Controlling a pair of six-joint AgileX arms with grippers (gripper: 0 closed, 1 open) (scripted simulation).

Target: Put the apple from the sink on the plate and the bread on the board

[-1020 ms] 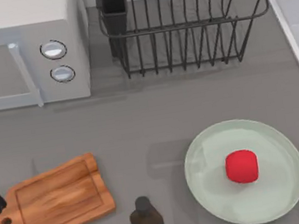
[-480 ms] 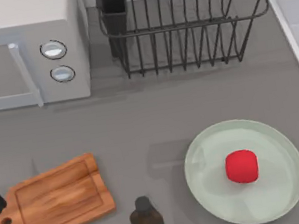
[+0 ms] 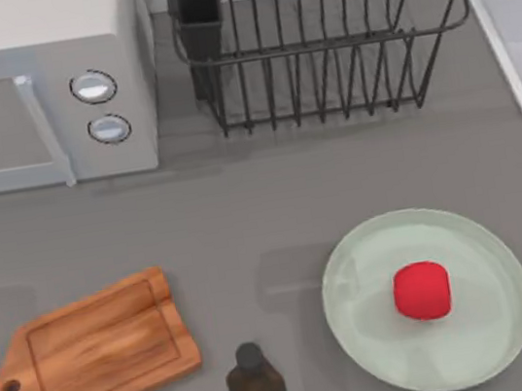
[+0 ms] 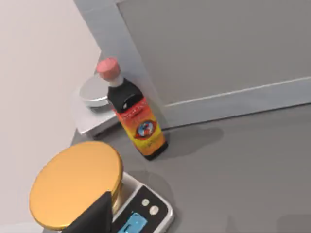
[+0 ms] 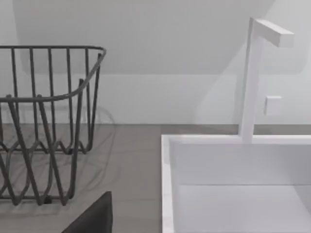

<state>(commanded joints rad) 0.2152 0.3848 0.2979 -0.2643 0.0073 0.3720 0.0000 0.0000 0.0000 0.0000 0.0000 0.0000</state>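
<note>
The red apple rests on the pale green plate at the front right of the table. At the front left lies the wooden board with nothing on it. The sink runs along the right edge, and its white basin looks bare in the right wrist view. The bread is out of view. A dark part of my left gripper juts in beside a kitchen scale. A dark part of my right gripper hangs near the sink's rim.
A microwave stands at the back left and a black wire dish rack at the back middle. A dark bottle stands between board and plate. A red-capped sauce bottle and a gold-topped scale sit by the microwave. A white tap rises behind the sink.
The dark shape of my left arm at the top view's left edge has moved out of that view. Apple, plate and board have not moved.
</note>
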